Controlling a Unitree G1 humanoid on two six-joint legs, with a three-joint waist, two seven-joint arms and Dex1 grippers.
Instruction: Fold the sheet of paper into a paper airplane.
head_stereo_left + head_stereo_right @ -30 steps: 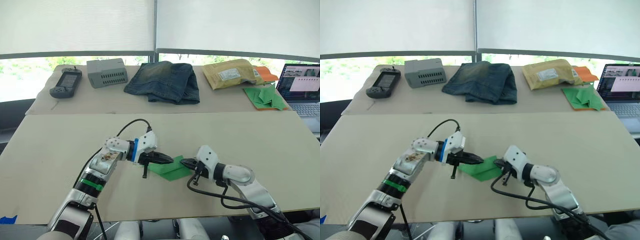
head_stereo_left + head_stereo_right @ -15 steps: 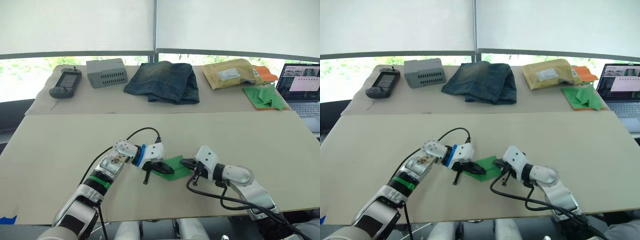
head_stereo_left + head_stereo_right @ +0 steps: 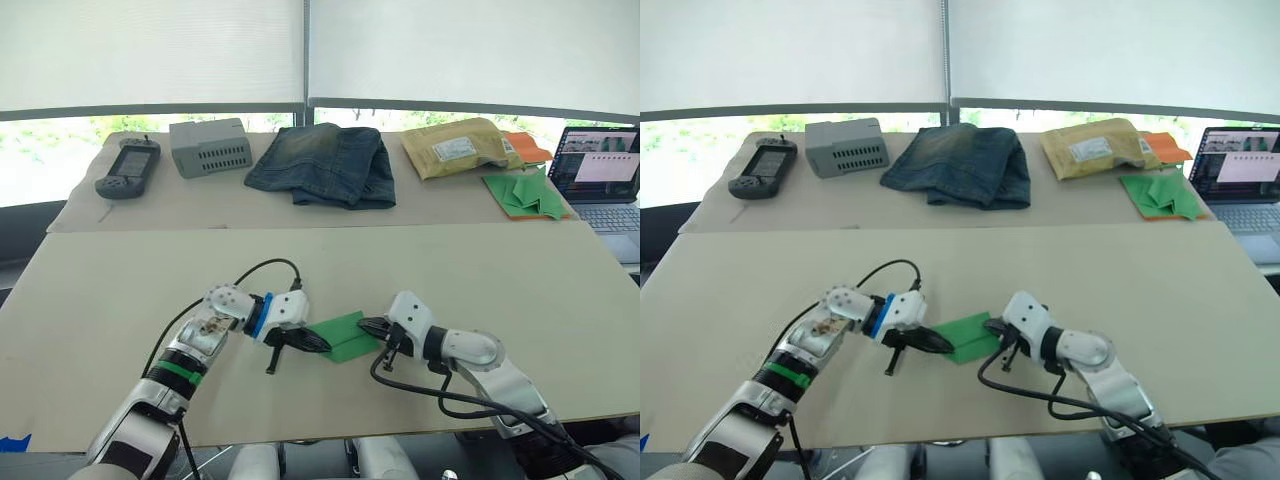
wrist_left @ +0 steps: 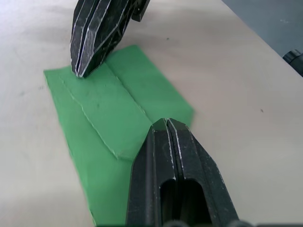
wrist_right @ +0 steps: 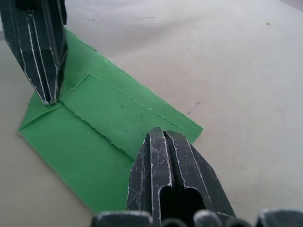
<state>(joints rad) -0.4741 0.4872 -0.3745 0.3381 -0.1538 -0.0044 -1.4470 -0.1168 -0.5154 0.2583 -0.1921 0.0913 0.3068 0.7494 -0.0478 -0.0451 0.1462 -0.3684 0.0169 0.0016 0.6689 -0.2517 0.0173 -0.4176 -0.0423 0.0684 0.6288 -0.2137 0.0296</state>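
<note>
Green sheet: the sheet of paper (image 3: 345, 335) lies flat on the near part of the bench (image 3: 520, 280), between the two arms, with a folded flap on top (creases visible in the wrist views).
Left tool: left tool (image 3: 318, 345), fingers pressed together, tips down on the sheet's left end; pinches nothing.
Right tool: right tool (image 3: 367, 324), fingers likewise pressed together, tips on the right end.
Why so: closed tips at opposite ends probably pin the sheet and flatten the crease.
Progress: early, judged; no narrow wedge yet.
Far bench: jeans (image 3: 322, 163), green folded pile (image 3: 527, 193), laptop (image 3: 603, 180), the last two close together.
</note>
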